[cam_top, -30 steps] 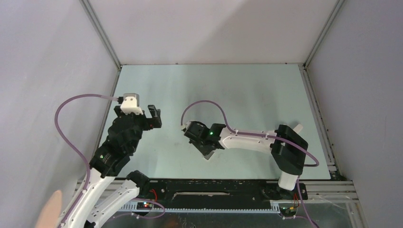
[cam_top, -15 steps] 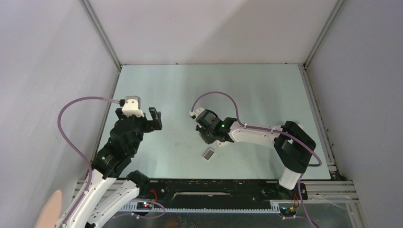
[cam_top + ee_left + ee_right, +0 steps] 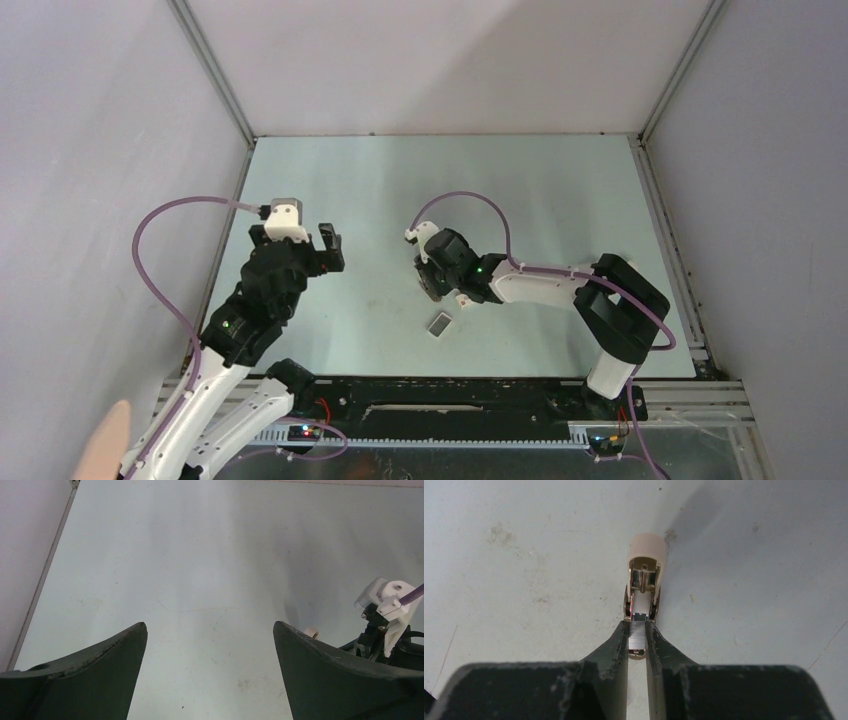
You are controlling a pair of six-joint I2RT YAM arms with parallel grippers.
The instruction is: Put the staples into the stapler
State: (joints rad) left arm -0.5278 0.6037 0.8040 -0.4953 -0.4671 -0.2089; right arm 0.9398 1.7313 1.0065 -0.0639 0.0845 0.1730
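In the right wrist view my right gripper [image 3: 637, 625] is shut on a silver strip of staples [image 3: 637, 636]. The strip's front end meets the open metal channel of a small beige stapler [image 3: 645, 555], which lies on the table pointing away. In the top view the right gripper [image 3: 438, 281] sits mid-table and hides the stapler. A small grey staple tray [image 3: 439, 324] lies just nearer than it. My left gripper [image 3: 331, 249] hovers open to the left, its fingers [image 3: 117, 645] wide apart over bare table, with the stapler's beige tip [image 3: 311, 631] beside the right finger.
The pale green table [image 3: 540, 190] is walled at the back and both sides. The right arm's white wrist camera and purple cable [image 3: 389, 599] show at the right of the left wrist view. The arm bases and a black rail run along the near edge.
The right gripper has moved away from the near edge, uncovering the tray. The left gripper has barely moved, still open.
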